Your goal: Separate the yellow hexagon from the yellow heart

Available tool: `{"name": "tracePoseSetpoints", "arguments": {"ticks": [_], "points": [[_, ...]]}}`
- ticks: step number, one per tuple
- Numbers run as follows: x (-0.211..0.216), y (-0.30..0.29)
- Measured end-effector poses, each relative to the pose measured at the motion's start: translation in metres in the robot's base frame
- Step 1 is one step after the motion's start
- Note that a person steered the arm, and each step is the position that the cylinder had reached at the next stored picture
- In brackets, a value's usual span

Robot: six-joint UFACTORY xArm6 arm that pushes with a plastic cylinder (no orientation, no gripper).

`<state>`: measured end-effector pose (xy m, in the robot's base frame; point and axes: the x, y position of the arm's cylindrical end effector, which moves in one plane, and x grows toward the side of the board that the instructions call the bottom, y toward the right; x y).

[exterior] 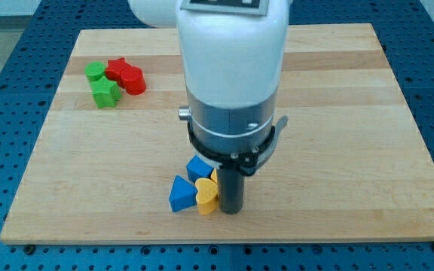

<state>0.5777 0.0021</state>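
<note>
Camera view shows, near the board's top-left corner, green blocks (pixel 101 84) touching red blocks (pixel 126 75). Near the bottom edge, a blue block (pixel 180 195) touches the yellow heart (pixel 206 197); another blue block (pixel 199 167) sits above. A yellow sliver, probably the yellow hexagon (pixel 214 175), hides behind my tip (pixel 230 211), just above the heart's upper right edge. No claw exists. Pushing leftward could drag both yellows together.

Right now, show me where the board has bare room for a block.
Bare: the board's whole right side, and the left middle between the red and green blocks and the blue blocks. Crowded: bottom centre, where my tip touches the yellow heart.
</note>
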Motion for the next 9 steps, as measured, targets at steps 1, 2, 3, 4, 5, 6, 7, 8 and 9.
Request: {"name": "tracePoseSetpoints", "arguments": {"ticks": [1, 2, 3, 4, 5, 6, 7, 8, 9], "points": [[-0.008, 0.0], [-0.01, 0.0], [-0.015, 0.0], [-0.027, 0.0], [-0.043, 0.0], [-0.063, 0.0], [-0.083, 0.0], [-0.105, -0.006], [-0.112, -0.041]]}}
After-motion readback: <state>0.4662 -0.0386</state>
